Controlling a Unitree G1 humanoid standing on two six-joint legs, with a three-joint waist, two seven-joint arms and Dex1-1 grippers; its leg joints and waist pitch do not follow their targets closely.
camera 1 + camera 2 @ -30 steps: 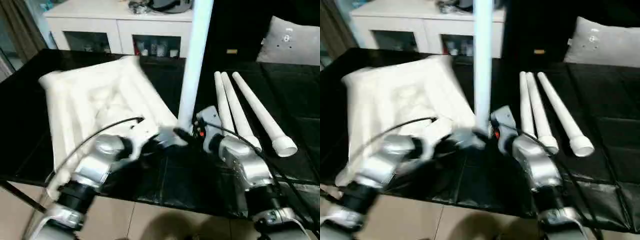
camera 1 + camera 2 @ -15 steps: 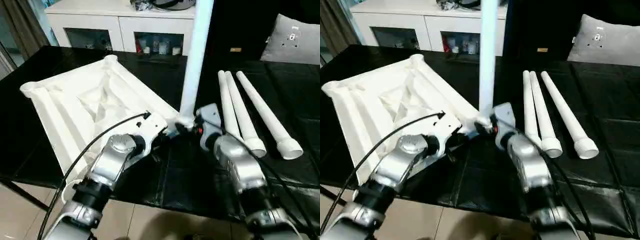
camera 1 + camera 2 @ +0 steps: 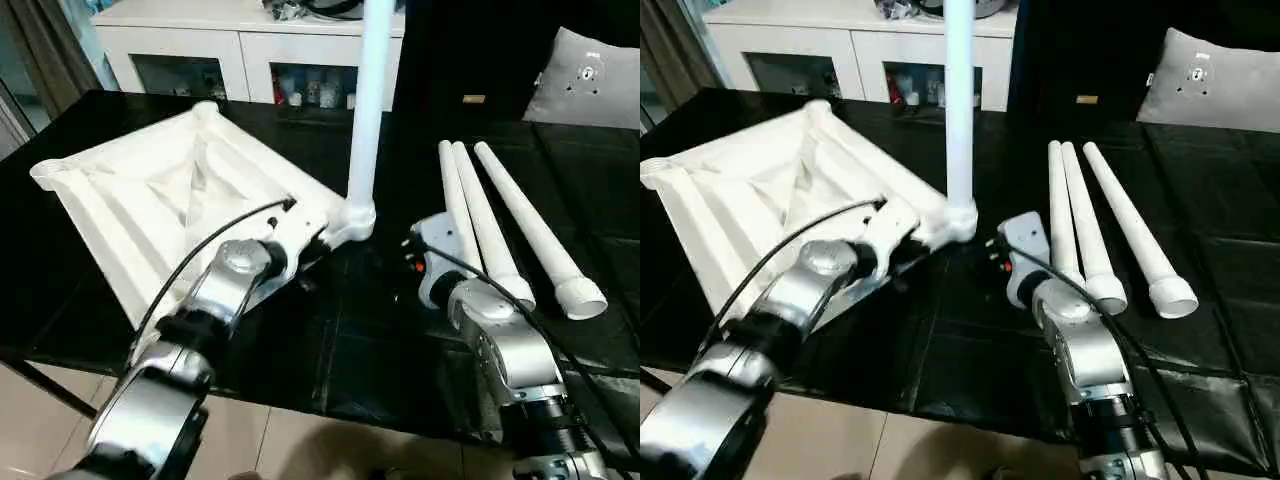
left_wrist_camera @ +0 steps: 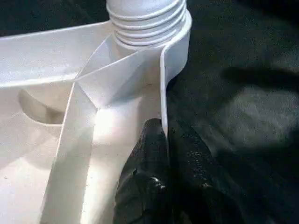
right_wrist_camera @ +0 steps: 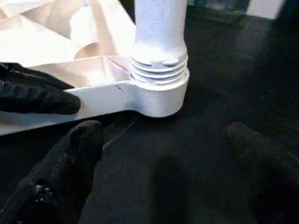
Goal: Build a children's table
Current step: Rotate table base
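One leg stood in the upturned table top; the left gripper pinched the rim beside it.

The white table top [image 3: 170,200] lay upside down on the left half of the black table [image 3: 350,340], ribs facing up. An upright leg [image 3: 366,110] stood in its near right corner socket [image 3: 355,215], thread rings visible above the socket. The left gripper [image 4: 161,140] had its black fingers pressed together on the thin rim of the top, just beside that socket. The right gripper [image 5: 161,154] hovered near the socket with fingers spread wide, touching nothing. Three loose legs [image 3: 500,225] lay side by side on the right, and a white cabinet [image 3: 240,50] stood at the far side.
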